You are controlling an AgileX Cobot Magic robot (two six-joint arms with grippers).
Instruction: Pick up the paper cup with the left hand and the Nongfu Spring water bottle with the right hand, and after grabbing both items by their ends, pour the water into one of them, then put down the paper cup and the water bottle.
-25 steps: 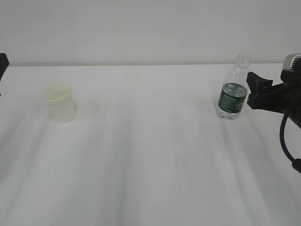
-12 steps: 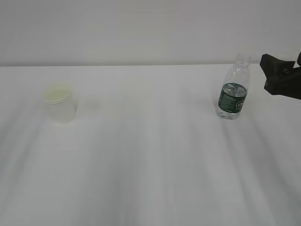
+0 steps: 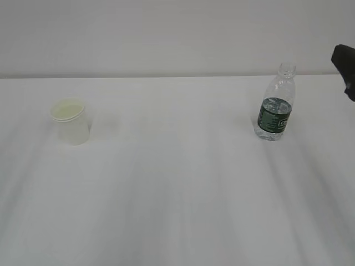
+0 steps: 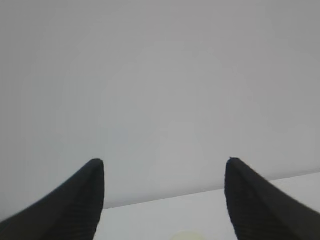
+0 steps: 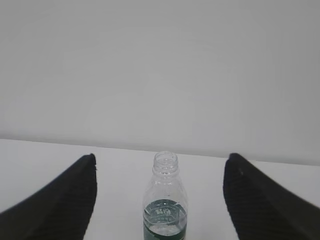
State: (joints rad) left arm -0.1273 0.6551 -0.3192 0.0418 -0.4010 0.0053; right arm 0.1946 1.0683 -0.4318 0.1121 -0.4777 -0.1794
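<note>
Toward the right end of the white worktop (image 3: 177, 210), not far from its far edge, the small clear ribbed plastic Nongfu Spring water bottle (image 3: 275, 104) stands upright and uncapped, while the small plain white paper cup (image 3: 70, 120) with its rolled rim and cream-tinted inside stands upright near the left end, well apart from it. Over the last second the black right gripper (image 3: 345, 65) has pulled away from the bottle: a second ago its fingers were just beside the label band, half a second ago they had risen and drawn back toward the right edge, and now only a dark tip shows at the right border of the exterior view. A dark sliver of the left arm that showed at the left border a second ago is gone as well. In the right wrist view the right gripper (image 5: 161, 197) has its jaws spread wide, with the bottle centred between them but farther off and untouched; in the left wrist view the left gripper (image 4: 165, 200) likewise stands wide open on nothing, with what may be the pale cup rim just showing at the bottom edge. I judge that both items have been put down and the arms are retreating, so the task looks close to finished; how much water sits in either vessel cannot be made out. The bottle's dark green label band (image 3: 274, 116) carries white print, but it is too small and blurred to read in any view.
</note>
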